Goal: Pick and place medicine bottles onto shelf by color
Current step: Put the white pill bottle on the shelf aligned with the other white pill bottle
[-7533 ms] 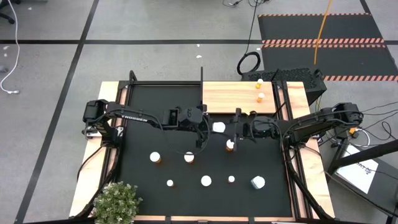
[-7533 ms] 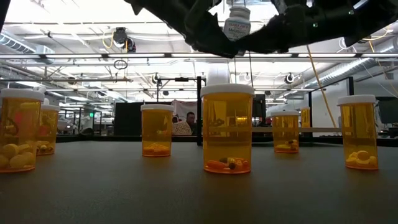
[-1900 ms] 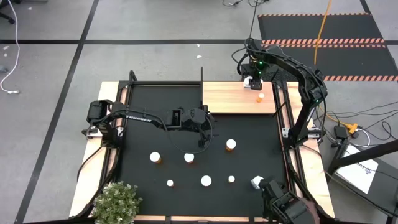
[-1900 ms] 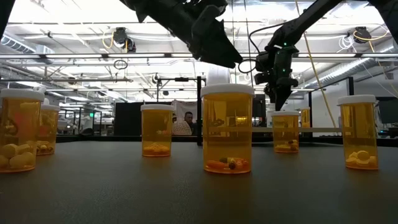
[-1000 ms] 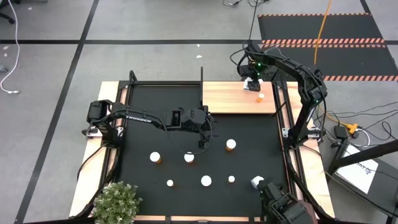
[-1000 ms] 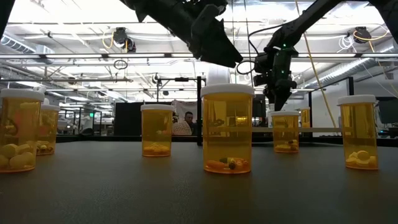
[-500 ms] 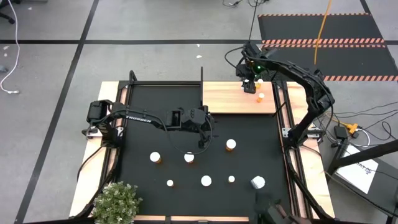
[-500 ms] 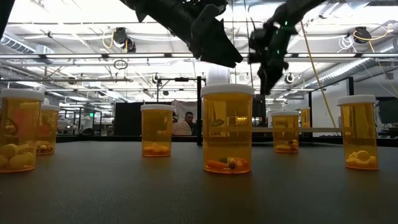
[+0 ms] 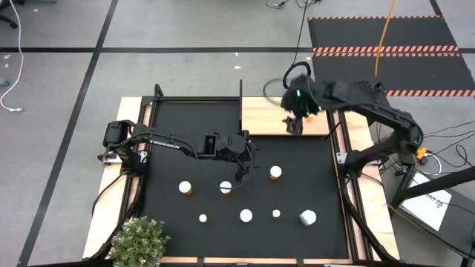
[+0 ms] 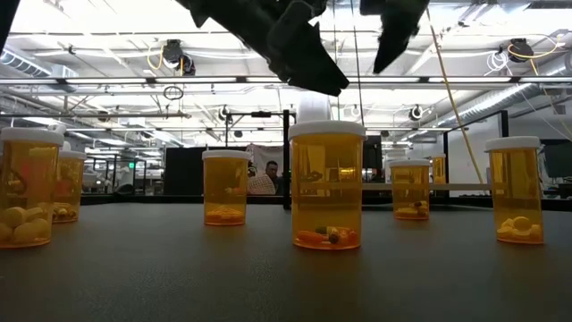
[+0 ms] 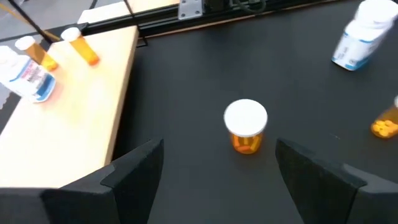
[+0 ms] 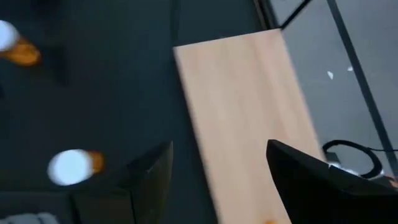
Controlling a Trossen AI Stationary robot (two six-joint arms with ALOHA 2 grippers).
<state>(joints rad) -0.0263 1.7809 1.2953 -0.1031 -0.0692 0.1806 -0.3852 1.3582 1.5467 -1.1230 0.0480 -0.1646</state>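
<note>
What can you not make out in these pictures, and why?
1. High view: the right end of the shelf, covered by the blurred right arm.
2. Left wrist view: the label on the white bottle, too small and blurred to read.
3. Right wrist view: what is inside the orange bottle, because the whole picture is smeared.

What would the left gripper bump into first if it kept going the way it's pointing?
Probably the orange bottle with the white cap, standing on the black mat right between the left gripper's open fingers. Nothing shows in between, though how far off it is stays hard to judge.
</note>
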